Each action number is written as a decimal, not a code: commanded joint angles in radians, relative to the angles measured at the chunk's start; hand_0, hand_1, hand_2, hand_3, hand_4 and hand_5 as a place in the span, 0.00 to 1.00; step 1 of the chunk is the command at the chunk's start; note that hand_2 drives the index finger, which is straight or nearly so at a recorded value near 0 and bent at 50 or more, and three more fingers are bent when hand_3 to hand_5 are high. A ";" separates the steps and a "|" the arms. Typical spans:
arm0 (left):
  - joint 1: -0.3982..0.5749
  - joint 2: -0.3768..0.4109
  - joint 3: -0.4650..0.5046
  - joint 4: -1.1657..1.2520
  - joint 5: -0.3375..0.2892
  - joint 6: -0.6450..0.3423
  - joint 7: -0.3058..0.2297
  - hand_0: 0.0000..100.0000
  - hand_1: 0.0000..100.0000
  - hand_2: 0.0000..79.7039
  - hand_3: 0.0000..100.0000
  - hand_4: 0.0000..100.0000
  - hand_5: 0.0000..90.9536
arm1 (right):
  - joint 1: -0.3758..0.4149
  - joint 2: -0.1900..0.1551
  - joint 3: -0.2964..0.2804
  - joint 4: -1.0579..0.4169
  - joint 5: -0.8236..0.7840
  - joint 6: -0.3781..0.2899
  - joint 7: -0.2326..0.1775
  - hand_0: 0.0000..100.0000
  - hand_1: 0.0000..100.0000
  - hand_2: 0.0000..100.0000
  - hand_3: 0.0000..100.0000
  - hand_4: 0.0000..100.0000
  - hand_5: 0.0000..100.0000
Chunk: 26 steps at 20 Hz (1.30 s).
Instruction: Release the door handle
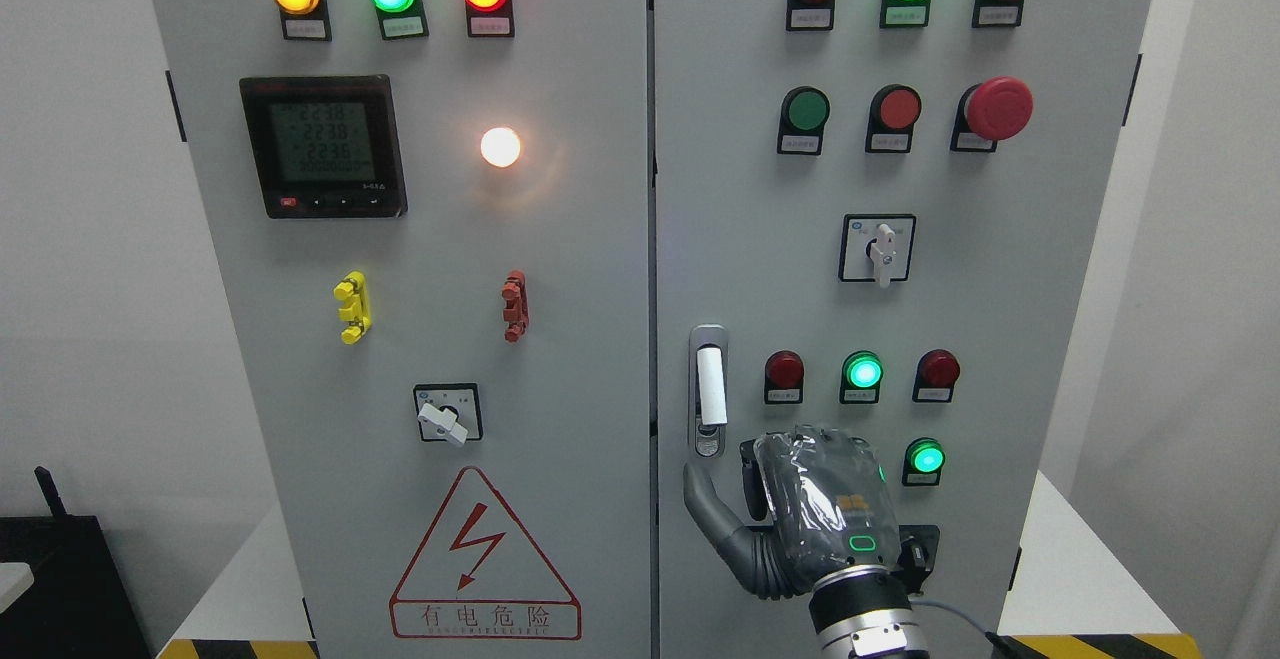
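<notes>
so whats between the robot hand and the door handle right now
Nothing: in the head view only bare grey door panel separates the right hand, its thumb pointing up, from the door handle just above it.

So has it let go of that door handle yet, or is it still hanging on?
It looks let go. The right hand sits just below the door handle, its thumb pointing up toward the handle's base but wrapped around nothing, and the white grip shows bare. The cabinet doors look closed. What is in hand is little: the hand hovers close to the panel. Probably left is only drawing the arm away.
</notes>
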 commanded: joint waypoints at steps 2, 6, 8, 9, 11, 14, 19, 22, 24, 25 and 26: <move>-0.026 0.000 0.017 0.000 0.000 0.001 0.001 0.12 0.39 0.00 0.00 0.00 0.00 | -0.037 0.000 -0.002 0.020 0.004 0.002 0.017 0.41 0.04 0.98 1.00 1.00 1.00; -0.026 0.000 0.017 0.000 0.000 0.001 0.001 0.12 0.39 0.00 0.00 0.00 0.00 | -0.048 0.000 -0.002 0.031 0.004 0.014 0.019 0.41 0.04 0.98 1.00 1.00 1.00; -0.026 0.000 0.017 0.000 0.000 0.001 0.001 0.12 0.39 0.00 0.00 0.00 0.00 | -0.052 0.000 -0.002 0.034 0.004 0.016 0.019 0.42 0.05 0.98 1.00 1.00 1.00; -0.026 0.000 0.017 0.000 0.000 0.001 0.001 0.12 0.39 0.00 0.00 0.00 0.00 | -0.054 0.000 -0.003 0.039 0.004 0.016 0.019 0.42 0.05 0.98 1.00 1.00 1.00; -0.026 0.000 0.017 0.000 0.000 0.001 0.001 0.12 0.39 0.00 0.00 0.00 0.00 | -0.059 0.000 -0.003 0.047 0.004 0.023 0.019 0.42 0.04 0.98 1.00 1.00 1.00; -0.026 0.000 0.017 0.000 0.000 0.001 0.001 0.12 0.39 0.00 0.00 0.00 0.00 | -0.069 0.001 -0.005 0.054 0.004 0.025 0.019 0.43 0.04 0.98 1.00 1.00 1.00; -0.026 0.000 0.017 0.000 0.000 0.001 0.001 0.12 0.39 0.00 0.00 0.00 0.00 | -0.079 0.001 -0.006 0.062 0.004 0.025 0.019 0.43 0.06 0.98 1.00 1.00 1.00; -0.026 0.000 0.017 0.000 0.000 0.001 0.001 0.12 0.39 0.00 0.00 0.00 0.00 | -0.082 0.000 -0.013 0.070 0.004 0.025 0.019 0.46 0.07 0.98 1.00 1.00 1.00; -0.026 0.000 0.017 0.000 0.000 0.001 0.001 0.12 0.39 0.00 0.00 0.00 0.00 | -0.089 0.000 -0.013 0.073 0.004 0.025 0.019 0.47 0.07 0.98 1.00 1.00 1.00; -0.026 0.000 0.017 0.000 0.000 0.001 0.001 0.12 0.39 0.00 0.00 0.00 0.00 | -0.089 0.000 -0.013 0.073 0.004 0.027 0.019 0.48 0.07 0.98 1.00 1.00 1.00; -0.026 0.000 0.017 0.000 0.000 0.001 0.001 0.12 0.39 0.00 0.00 0.00 0.00 | -0.089 0.000 -0.013 0.073 0.004 0.025 0.019 0.48 0.08 0.98 1.00 1.00 1.00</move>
